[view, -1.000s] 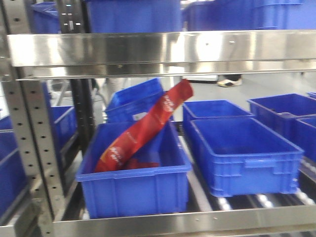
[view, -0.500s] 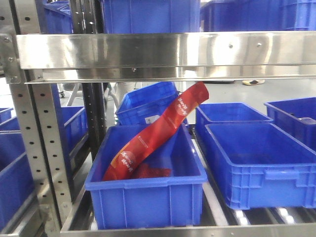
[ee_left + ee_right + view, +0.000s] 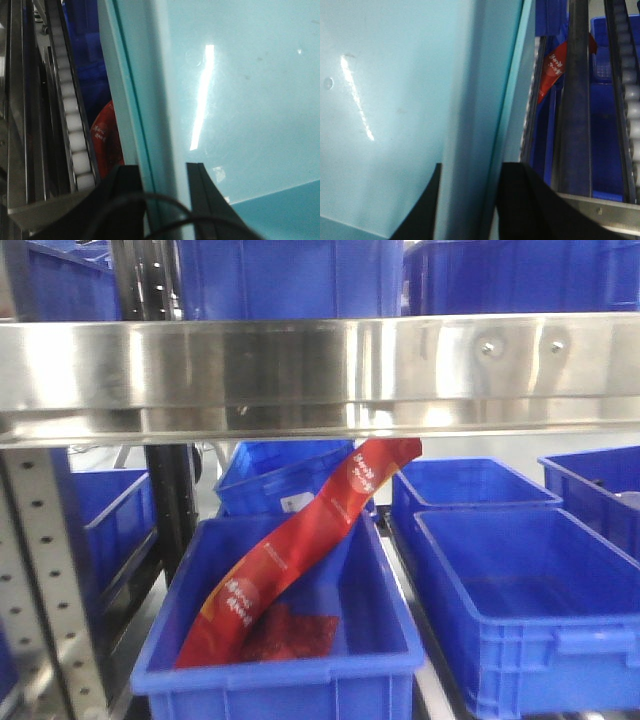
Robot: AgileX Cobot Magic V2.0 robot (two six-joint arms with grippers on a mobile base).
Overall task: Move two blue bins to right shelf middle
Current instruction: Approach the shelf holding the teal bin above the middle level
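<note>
Front shelf level, left to right: a blue bin at the front edge holds a long red packet leaning over its rear rim, beside an empty blue bin. Left gripper and right gripper each pinch a pale, apparently blue bin wall.

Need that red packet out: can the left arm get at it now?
Probably not: the left gripper is clamped on a pale bin, whose wall also stands before the red packet.
</note>
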